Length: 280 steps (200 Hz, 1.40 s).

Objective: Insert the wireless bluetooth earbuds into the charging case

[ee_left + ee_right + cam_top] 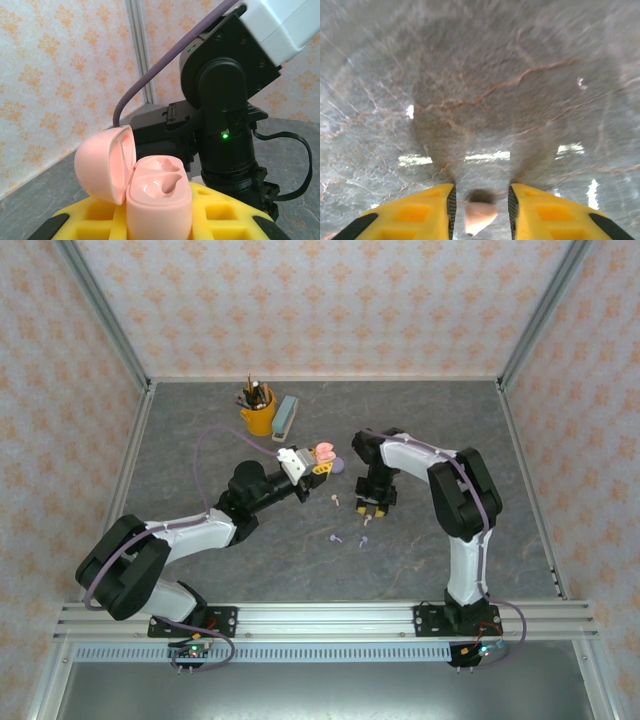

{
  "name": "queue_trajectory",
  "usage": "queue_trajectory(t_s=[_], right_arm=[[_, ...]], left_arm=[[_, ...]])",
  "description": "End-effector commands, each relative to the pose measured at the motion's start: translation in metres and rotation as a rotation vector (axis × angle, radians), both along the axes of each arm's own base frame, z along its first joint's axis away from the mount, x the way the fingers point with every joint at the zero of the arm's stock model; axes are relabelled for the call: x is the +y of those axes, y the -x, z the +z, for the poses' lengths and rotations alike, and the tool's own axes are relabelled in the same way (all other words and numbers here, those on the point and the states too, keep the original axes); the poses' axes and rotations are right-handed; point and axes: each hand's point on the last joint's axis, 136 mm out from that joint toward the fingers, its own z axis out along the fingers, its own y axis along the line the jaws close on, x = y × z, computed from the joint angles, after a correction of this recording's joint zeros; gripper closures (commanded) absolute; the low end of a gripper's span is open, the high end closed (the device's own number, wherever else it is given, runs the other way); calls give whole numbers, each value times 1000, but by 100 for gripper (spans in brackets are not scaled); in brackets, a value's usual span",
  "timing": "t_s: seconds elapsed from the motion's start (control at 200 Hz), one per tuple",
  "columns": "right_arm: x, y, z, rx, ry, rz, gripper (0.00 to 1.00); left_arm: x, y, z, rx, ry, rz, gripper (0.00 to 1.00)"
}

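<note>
**Right gripper (480, 212) straddles a pink bud while left gripper (160, 222) offers the open charging case (159, 200)**

Yellow fingers (432, 210) of the right tool stand a little apart, with one pale pink bud (479, 216) in the slot between them. Narrow gaps show on either side of it and the wrist picture is smeared, so whether the pads bear on it cannot be told. From above, that arm is folded over itself, elbow high, wrist turned straight down at the grey table (480, 440). The pose suits plucking something tiny off a flat surface.

The left tool is closed on the base of the pink case. Its lid (105, 162) is hinged back and the two moulded wells face up, toward the right arm (225, 125). The left arm stretches high and forward from its base, forearm angled to mid-table, bringing the case near a lilac disc (337, 466). Held so, the case is probably meant as a steady, open target close to the pick-up spot, sparing the other arm a long carry.

The other earbuds lie loose on the table. A pink one (337, 500) sits just left of the right gripper, and a lilac bud (336, 537) and a second lilac bud (363, 541) lie nearer the arm bases. Both wells look empty, so nothing is seated yet. A yellow pencil cup (258, 415) and a grey-blue block (286, 415) stand side by side at the back.
</note>
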Motion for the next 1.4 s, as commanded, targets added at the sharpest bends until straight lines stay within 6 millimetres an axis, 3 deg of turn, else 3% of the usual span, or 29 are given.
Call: queue_trajectory(t_s=[0.0,0.21,0.35,0.455,1.396], right_arm=[[-10,-11,13,-115,23,-49,64],[-7,-5,18,-144,1,-95,63],[0,-3,26,-178,10,-121,54],[2,0,26,-189,35,-148,53],[1,23,-13,-107,123,-161,64]], left_arm=[[-4,3,11,-39,29,-16,100],[-5,3,11,-40,23,-15,100],[-5,2,10,-41,22,-15,100],[-6,1,10,-42,22,-15,100],[-3,6,19,-70,34,-18,100]])
